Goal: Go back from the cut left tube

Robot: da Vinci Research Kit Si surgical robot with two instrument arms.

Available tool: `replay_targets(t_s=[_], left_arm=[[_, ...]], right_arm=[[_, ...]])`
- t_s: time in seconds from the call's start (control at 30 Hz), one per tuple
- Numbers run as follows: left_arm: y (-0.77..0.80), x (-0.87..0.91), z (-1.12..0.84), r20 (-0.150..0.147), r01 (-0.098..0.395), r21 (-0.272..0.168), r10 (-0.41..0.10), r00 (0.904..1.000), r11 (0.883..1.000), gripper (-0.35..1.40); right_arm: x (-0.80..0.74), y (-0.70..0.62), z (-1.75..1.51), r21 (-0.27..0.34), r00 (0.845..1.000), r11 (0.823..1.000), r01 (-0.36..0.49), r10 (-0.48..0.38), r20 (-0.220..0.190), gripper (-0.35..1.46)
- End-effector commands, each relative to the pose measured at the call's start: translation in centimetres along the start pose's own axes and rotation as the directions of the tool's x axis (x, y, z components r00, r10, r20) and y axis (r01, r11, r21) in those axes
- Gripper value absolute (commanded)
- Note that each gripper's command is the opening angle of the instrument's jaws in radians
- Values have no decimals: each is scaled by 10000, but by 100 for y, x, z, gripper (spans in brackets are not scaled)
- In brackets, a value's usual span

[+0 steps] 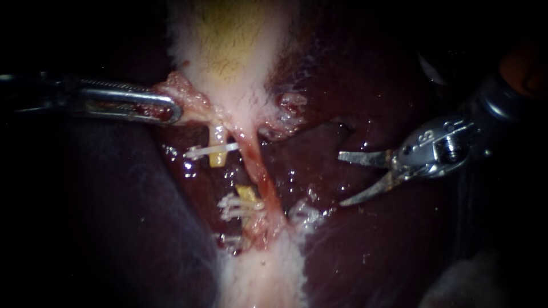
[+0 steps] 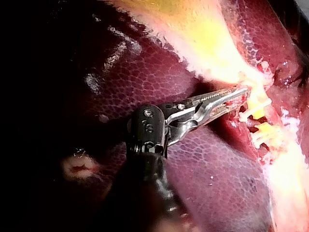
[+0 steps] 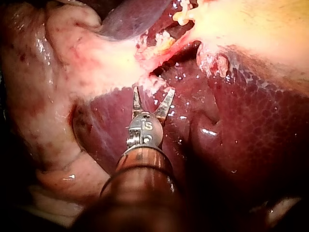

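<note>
Endoscope view is showing the cut left tube (image 1: pixel 216 137) lying as two yellow pieces just under the gallbladder (image 1: pixel 228 45). The upper stump (image 1: pixel 217 161) is carrying a white clip (image 1: pixel 200 152) across it. The lower stump (image 1: pixel 246 194) is sitting with more white clips (image 1: pixel 235 206) bunched at its base, and a dark gap is parting the two. Just beside them the right tube (image 1: pixel 260 171) is running whole as a reddish strand.

The left instrument (image 1: pixel 171 108) is pinching a pink fold of tissue (image 1: pixel 185 91) at the gallbladder's foot, its jaws pressing on it from both sides. The right instrument (image 1: pixel 342 179) is hanging well apart from the stumps over the wet liver (image 1: pixel 319 114), with its two thin blades spread wide, gripping nothing and pointing toward the tubes. The right tube and a stretch of liver are lying between those blades and the stumps.
</note>
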Motion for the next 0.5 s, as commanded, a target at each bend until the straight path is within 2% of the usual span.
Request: replay_targets(t_s=[0.03, 0.2, 0.5], left_arm=[[-1, -1, 3, -5, -7, 16, 7, 10000, 10000, -35], [-6, -6, 19, -40, -49, 108, 49, 10000, 9999, -35], [-29, -22, 45, -22, -161, 83, 161, 9999, 9998, -35]], right_arm=[[0, 0, 0, 4, 10000, 10000, -2, 2, 8, 145], [0, 0, 0, 2, 10000, 10000, -3, 3, 8, 145], [0, 0, 0, 1, 10000, 10000, -3, 3, 8, 145]])
